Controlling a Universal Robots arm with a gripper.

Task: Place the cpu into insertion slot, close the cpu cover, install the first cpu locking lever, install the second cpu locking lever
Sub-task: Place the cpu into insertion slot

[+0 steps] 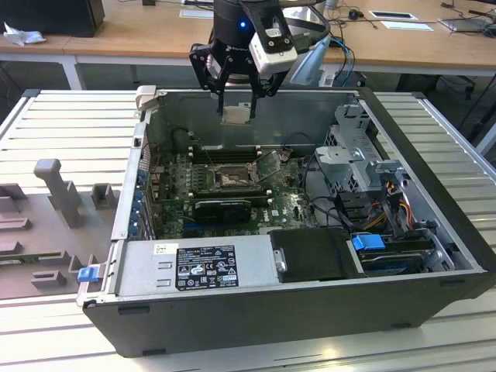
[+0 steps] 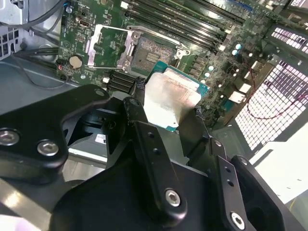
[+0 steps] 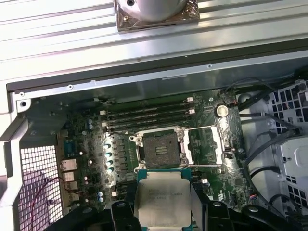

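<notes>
- My black two-fingered gripper [image 1: 237, 111] is clamped on the cpu [image 1: 236, 116], a small flat square chip with a pale silver-grey metal lid and a green edge, pinched across two opposite edges.
- In the exterior view the chip hangs above the open dark computer case [image 1: 310, 310], near its back wall. The insertion slot [image 1: 231, 180], a black-framed square socket with a brownish centre on the green board, lies at six o'clock from it, well apart.
- The cpu cover [image 3: 219, 144], a thin silver frame plate, is swung open beside the socket, at roughly two o'clock of it in the exterior view.
- I judge the chip light, rigid and slick on top, with a fragile underside. The edge hold suits it, provided it is kept level and squeezed gently.
</notes>
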